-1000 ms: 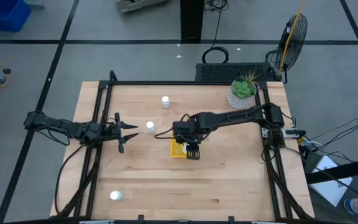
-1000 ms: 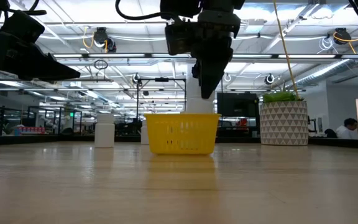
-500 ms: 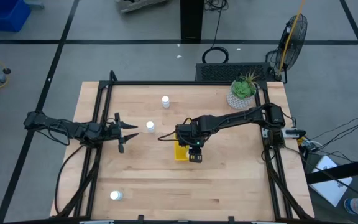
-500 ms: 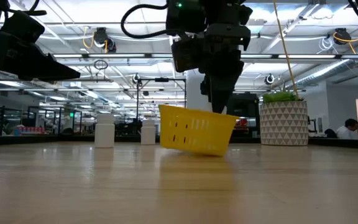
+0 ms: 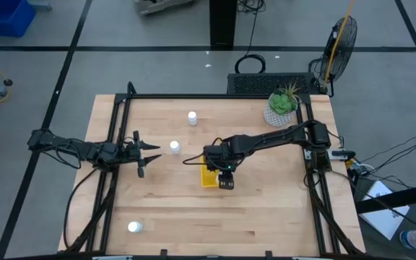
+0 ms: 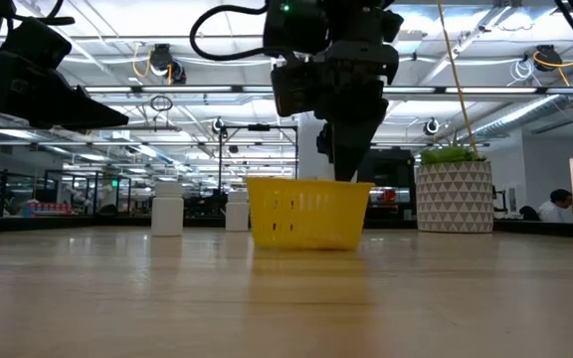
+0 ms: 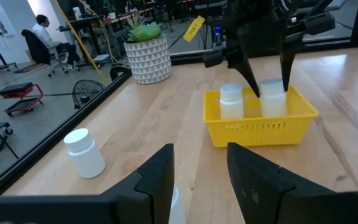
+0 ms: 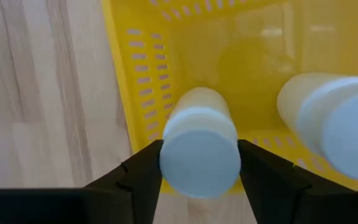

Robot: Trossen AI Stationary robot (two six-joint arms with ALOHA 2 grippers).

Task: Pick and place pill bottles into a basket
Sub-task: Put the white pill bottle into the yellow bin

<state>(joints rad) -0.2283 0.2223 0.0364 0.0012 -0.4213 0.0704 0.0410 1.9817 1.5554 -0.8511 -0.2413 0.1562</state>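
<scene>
**Right gripper over basket, bottle between its fingers**

No readable writing or brand on any bottle or on the basket.

Near to far in the low view: bare wooden table (image 6: pixel 167 298), then the yellow basket (image 6: pixel 309 213) sitting flat at frame centre, with the right gripper (image 6: pixel 346 159) coming straight down into it from above. High view: right arm reaches from the right edge to table centre, wrist bent down over the basket (image 5: pixel 209 175). Right wrist view: a white-capped bottle (image 8: pixel 199 149) stands inside the basket between the two dark fingers (image 8: pixel 135 180), which sit just beside its cap; cannot tell if they grip or have let go. A second bottle (image 8: pixel 337 121) stands beside it in the basket.

Left gripper (image 5: pixel 144 154) waits at centre left, part open, empty, pointing toward the basket.

Farther back: two loose bottles (image 5: pixel 174 146) (image 5: pixel 192 117) upper centre, one bottle (image 5: pixel 134 227) lower left, white potted plant (image 5: pixel 281 107) upper right.

Versus half a second ago: the basket was tilted up on one edge, now it lies level.
</scene>
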